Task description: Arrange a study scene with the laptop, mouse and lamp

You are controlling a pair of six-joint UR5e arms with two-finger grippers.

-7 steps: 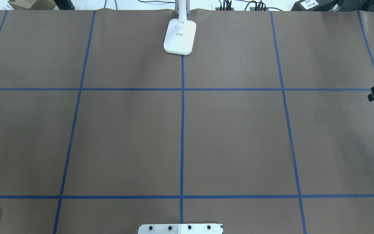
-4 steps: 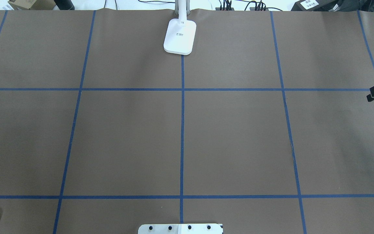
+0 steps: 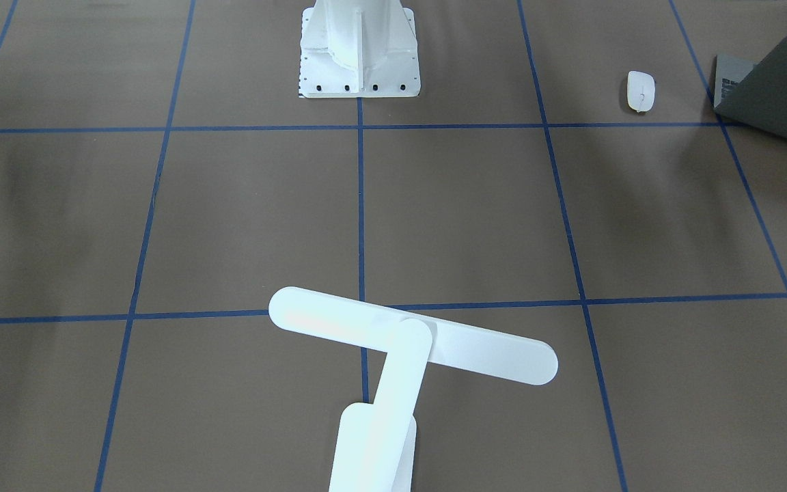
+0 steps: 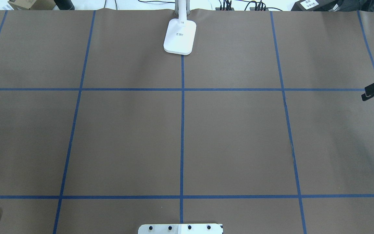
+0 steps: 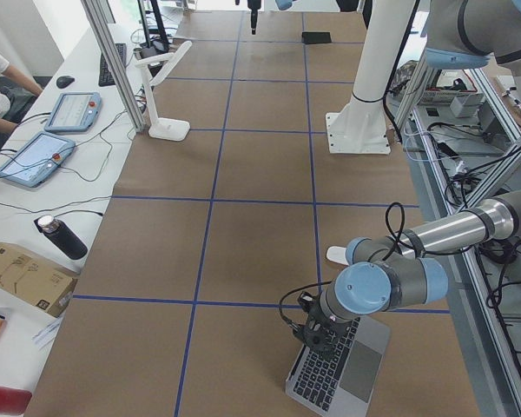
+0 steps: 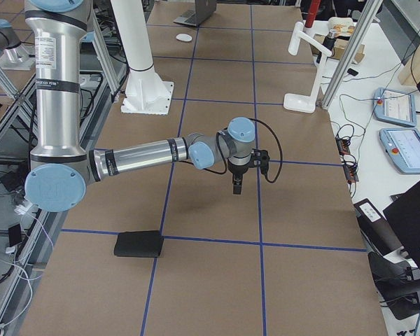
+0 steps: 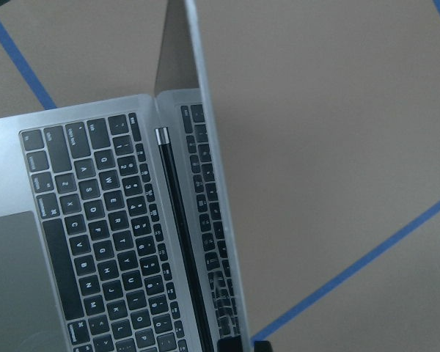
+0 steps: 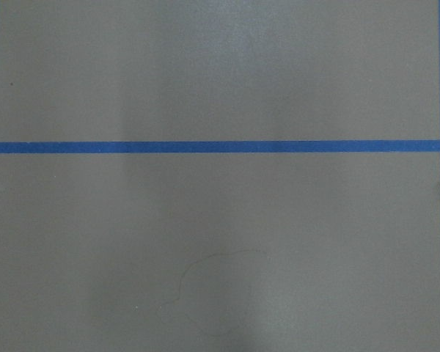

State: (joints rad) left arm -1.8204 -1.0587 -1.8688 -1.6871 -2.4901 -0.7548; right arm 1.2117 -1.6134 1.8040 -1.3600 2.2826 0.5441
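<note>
Open laptop (image 5: 347, 378) at the counter's (image 5: 243, 226) left end, its hinge line skewed to the tape grid, lay directly beneath the left jaws (nearly shut; whether they were moving could not be told). The left arm (image 5: 365, 291), much nearer than the right arm (image 6: 140, 157), reached low with its wrist bent down over the keyboard.
</note>
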